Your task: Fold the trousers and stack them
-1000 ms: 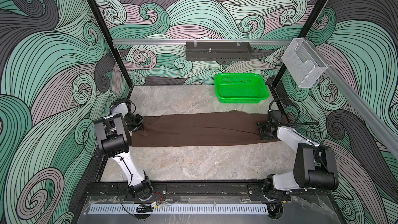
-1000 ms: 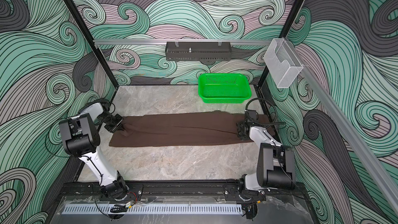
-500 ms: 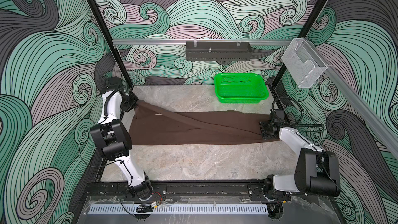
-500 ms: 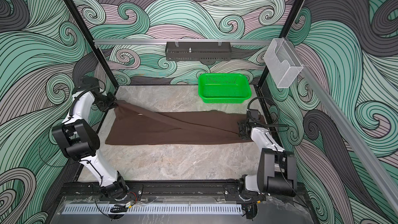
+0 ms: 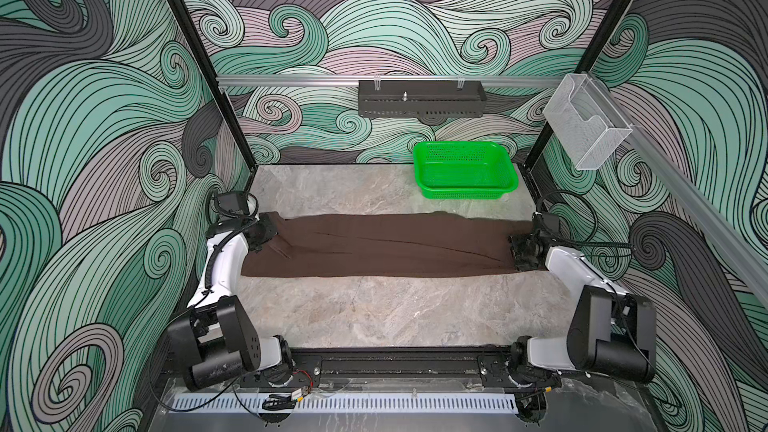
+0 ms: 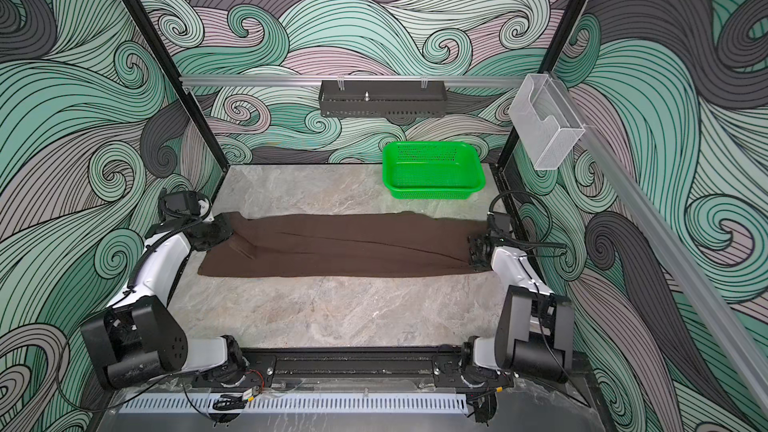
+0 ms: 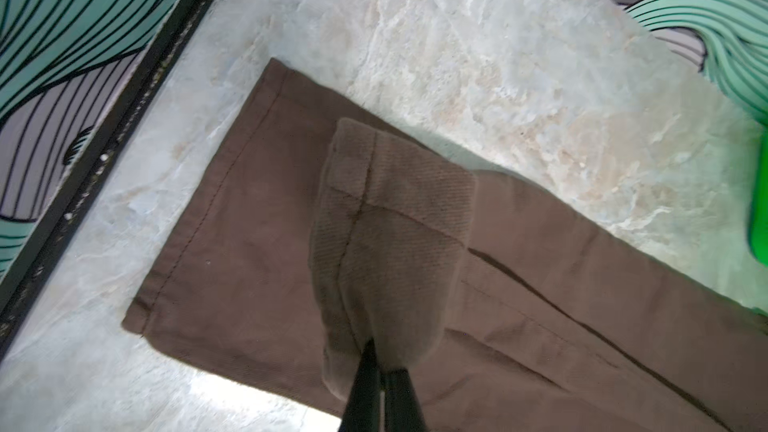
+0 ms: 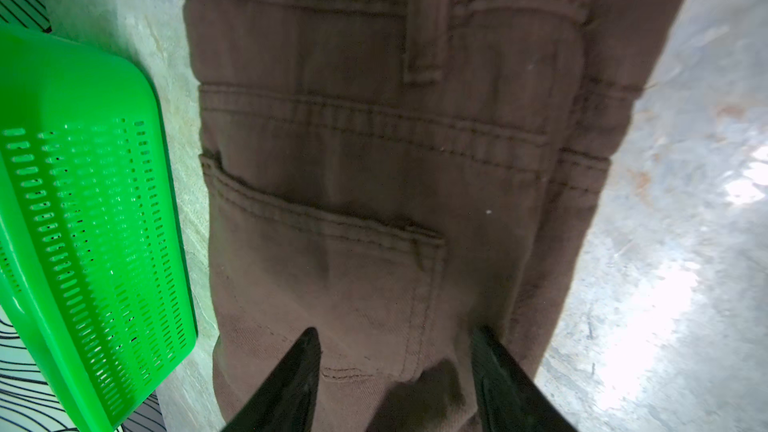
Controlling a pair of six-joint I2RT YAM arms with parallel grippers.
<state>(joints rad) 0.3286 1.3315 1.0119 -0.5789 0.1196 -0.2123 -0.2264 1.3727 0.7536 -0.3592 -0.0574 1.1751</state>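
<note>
Chocolate-brown trousers (image 5: 382,249), flat and full-length, one hem corner (image 7: 390,218) seemingly raised.

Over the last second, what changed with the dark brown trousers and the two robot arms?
The left gripper, shut on one leg's hem of the dark brown soft-fabric trousers, lifted it toward the back-left corner, then lowered it again, leaving a small crease. The right gripper stayed open at the waist end; the bright green perforated plastic basket did not move.
</note>
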